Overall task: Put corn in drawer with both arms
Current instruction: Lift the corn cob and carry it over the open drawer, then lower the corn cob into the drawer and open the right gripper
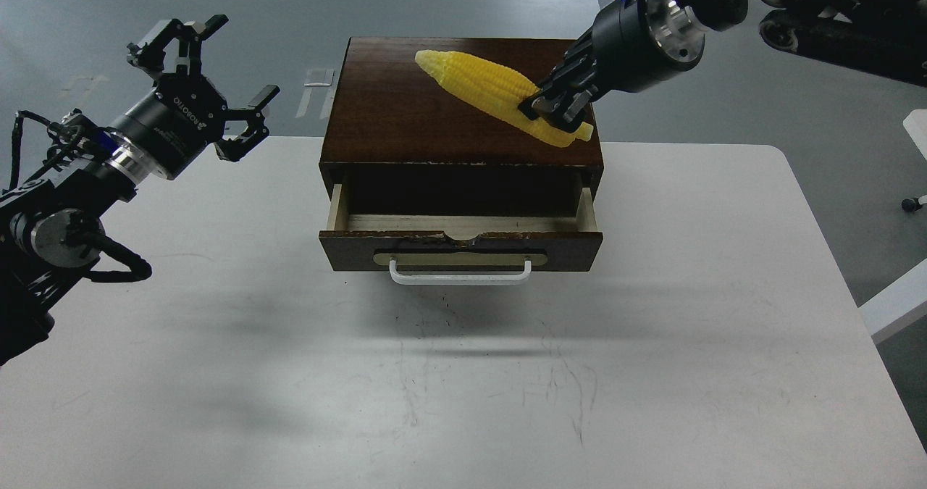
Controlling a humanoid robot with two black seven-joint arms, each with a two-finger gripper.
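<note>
The yellow corn (484, 87) is held in the air over the top of the dark brown wooden box (405, 109), tapered end pointing left. My right gripper (554, 109) is shut on the corn's thick end, coming in from the upper right. The drawer (463, 246) is pulled partly open at the front of the box, with pale wood inside and a white bar handle (460, 277). My left gripper (206, 76) is open and empty, raised to the left of the box above the table's back edge.
The box stands on a white table (463, 387) with faint scratch marks in the front middle. Grey floor lies beyond the table's back edge. Another white table corner (894, 304) shows at the right.
</note>
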